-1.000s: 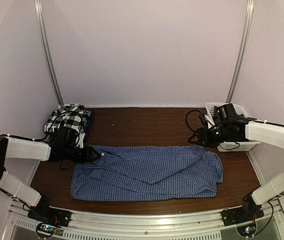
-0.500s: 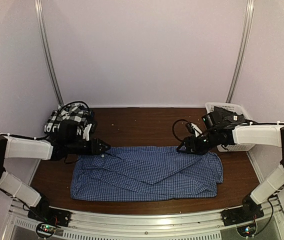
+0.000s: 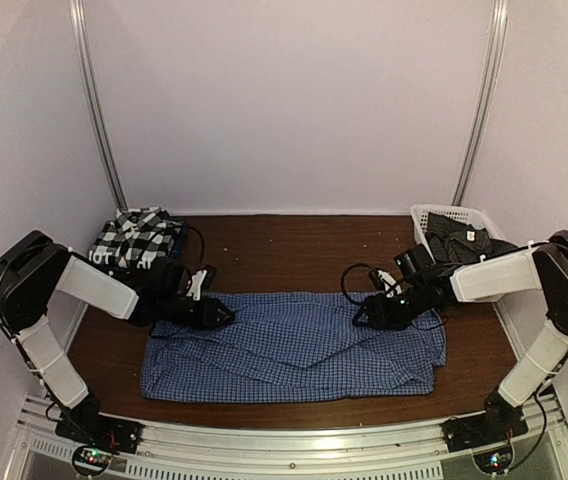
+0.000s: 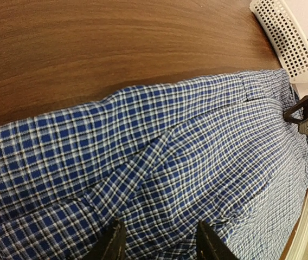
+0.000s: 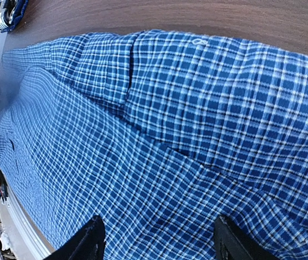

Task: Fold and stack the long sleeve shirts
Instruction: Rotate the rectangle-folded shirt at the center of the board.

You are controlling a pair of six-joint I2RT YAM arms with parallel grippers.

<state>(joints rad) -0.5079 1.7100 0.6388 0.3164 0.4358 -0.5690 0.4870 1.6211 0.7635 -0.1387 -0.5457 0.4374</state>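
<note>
Spread flat across the near middle of the brown wooden desk (image 3: 284, 250), with folds crossing its front: the blue fine-check collared button-up shirt (image 3: 294, 345). Well apart from it, in the far left corner, a folded black-and-white plaid shirt (image 3: 136, 238) atop what looks like a navy shirt with white letters (image 3: 114, 258). At the far right, a white plastic lattice basket (image 3: 444, 213) holding a dark charcoal shirt (image 3: 461, 240).

Left gripper (image 3: 222, 314) low over the far edge near the left end, fingers apart, nothing between them; same in the wrist view (image 4: 159, 246), cloth filling the gap below. Right gripper (image 3: 364, 316) mirrored near the right end, likewise spread wide (image 5: 159, 244) and empty. Cannot tell whether either set of tips touches the fabric.

Likely thin, light and limp: no stiffness to lean on, prone to sagging, wrinkling and dragging its lower layers along. Not fragile. Probably best pinched at the far edge, catching every layer at once, at matching spots on both ends. Worth lifting both ends evenly, otherwise a skewed crease or a fold slipping loose.
</note>
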